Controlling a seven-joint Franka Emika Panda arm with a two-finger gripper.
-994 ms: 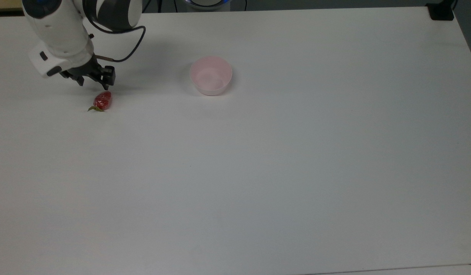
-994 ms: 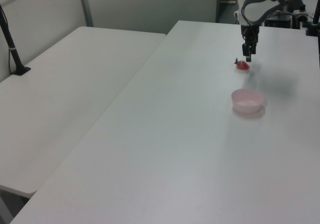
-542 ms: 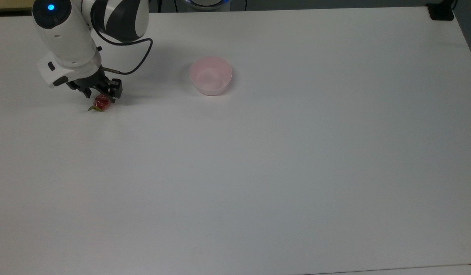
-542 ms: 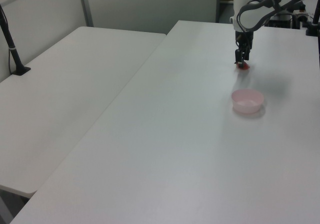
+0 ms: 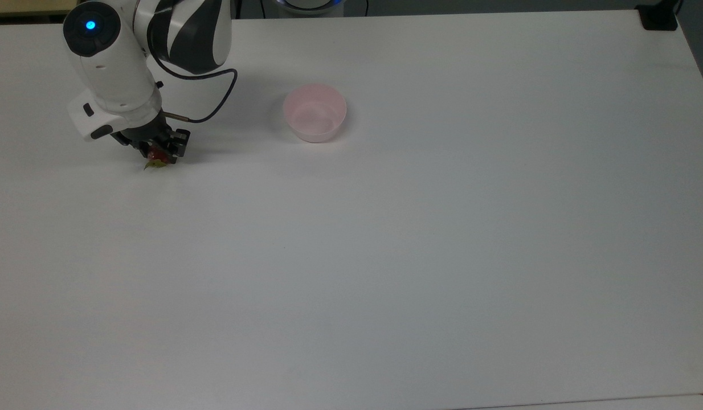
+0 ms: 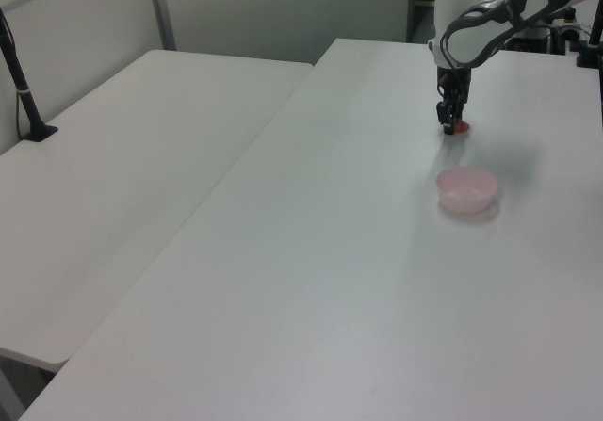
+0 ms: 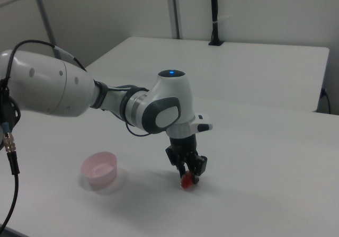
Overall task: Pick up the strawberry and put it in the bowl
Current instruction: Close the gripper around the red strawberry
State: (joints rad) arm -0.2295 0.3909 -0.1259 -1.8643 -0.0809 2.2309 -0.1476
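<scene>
The strawberry (image 5: 156,158) lies on the white table (image 5: 385,256) near the top view's left, red with green leaves poking out toward the front. My gripper (image 5: 160,152) has come down over it, open, one finger on each side, hiding much of the fruit. In the right view the strawberry (image 7: 186,184) shows just under the black fingers of the gripper (image 7: 189,176). The left view has the gripper (image 6: 450,126) standing upright on the strawberry (image 6: 461,127). The pale pink bowl (image 5: 314,112) stands apart to the top view's right, with nothing in it; it is also the bowl (image 6: 465,188) (image 7: 99,169).
A black cable (image 5: 215,108) loops from my wrist toward the bowl's side. A black clamp (image 5: 659,17) sits at the table's far right corner in the top view. A second white table (image 6: 122,157) with a black post (image 6: 24,82) adjoins.
My arm moved down and toward the strawberry, from hovering behind it to straddling it. The strawberry seems to have shifted slightly to the top view's right. The bowl stayed put.
</scene>
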